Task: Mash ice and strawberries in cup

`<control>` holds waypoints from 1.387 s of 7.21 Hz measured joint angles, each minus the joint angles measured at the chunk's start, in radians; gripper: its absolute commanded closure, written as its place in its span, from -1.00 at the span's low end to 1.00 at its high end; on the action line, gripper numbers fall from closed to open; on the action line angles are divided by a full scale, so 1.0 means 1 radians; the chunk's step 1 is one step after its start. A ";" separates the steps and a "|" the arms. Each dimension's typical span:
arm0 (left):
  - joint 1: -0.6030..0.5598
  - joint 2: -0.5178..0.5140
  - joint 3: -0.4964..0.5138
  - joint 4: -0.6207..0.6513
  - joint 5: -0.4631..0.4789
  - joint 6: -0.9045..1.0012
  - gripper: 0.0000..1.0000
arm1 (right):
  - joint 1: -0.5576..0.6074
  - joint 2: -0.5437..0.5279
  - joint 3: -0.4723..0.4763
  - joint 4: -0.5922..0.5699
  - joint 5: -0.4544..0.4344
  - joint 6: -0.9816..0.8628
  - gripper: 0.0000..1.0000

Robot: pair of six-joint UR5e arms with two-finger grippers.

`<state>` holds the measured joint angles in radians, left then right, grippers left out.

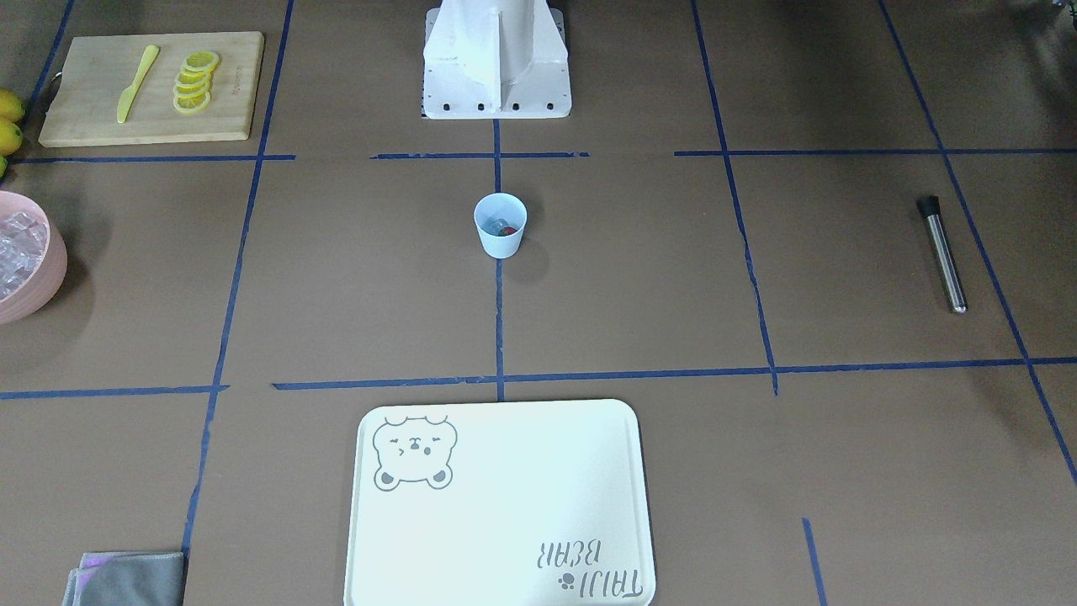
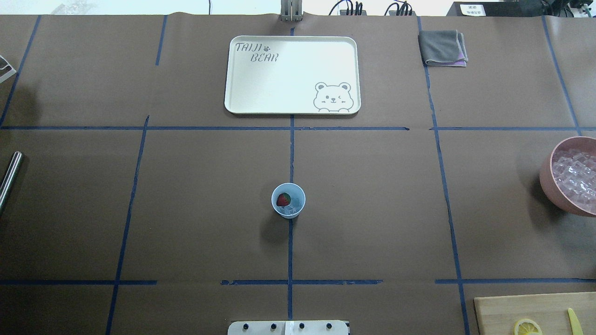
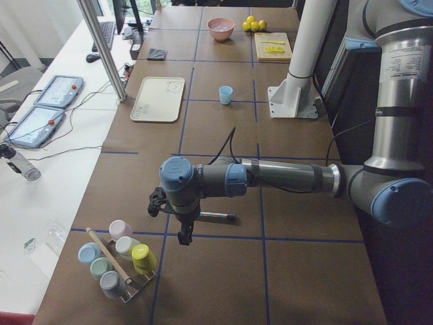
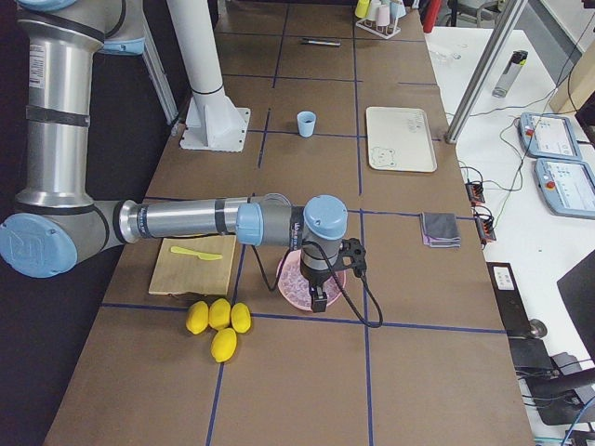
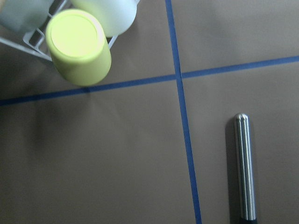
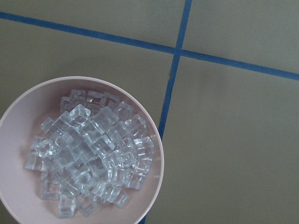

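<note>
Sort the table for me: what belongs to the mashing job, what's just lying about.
Job: cup, strawberry and ice inside it, probably the metal muddler.
Lying about: tray, grey cloth, cutting board, lemon slices, yellow knife, pink bowl.

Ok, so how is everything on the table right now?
cup: upright, holding strawberry and ice.
strawberry: whole, unmashed.
metal stick: lying flat, nothing touching it.
pink bowl: upright, full of ice cubes.
left gripper: hanging near metal stick; open or shut unclear.
right gripper: hanging near pink bowl; open or shut unclear.
</note>
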<state>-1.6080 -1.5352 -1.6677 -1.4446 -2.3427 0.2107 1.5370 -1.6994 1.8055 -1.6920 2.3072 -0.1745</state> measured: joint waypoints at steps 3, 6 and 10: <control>0.000 0.028 -0.003 -0.006 0.003 -0.001 -1.00 | 0.000 0.000 0.000 0.000 0.000 0.001 -0.98; 0.003 0.040 0.003 -0.007 0.006 0.004 -1.00 | 0.000 0.000 -0.002 0.000 0.003 0.004 -0.98; 0.005 0.052 0.001 -0.006 0.002 0.004 -1.00 | 0.000 -0.001 -0.002 -0.001 0.008 0.004 -0.98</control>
<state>-1.6031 -1.4831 -1.6671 -1.4510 -2.3405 0.2147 1.5370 -1.7001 1.8040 -1.6932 2.3150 -0.1703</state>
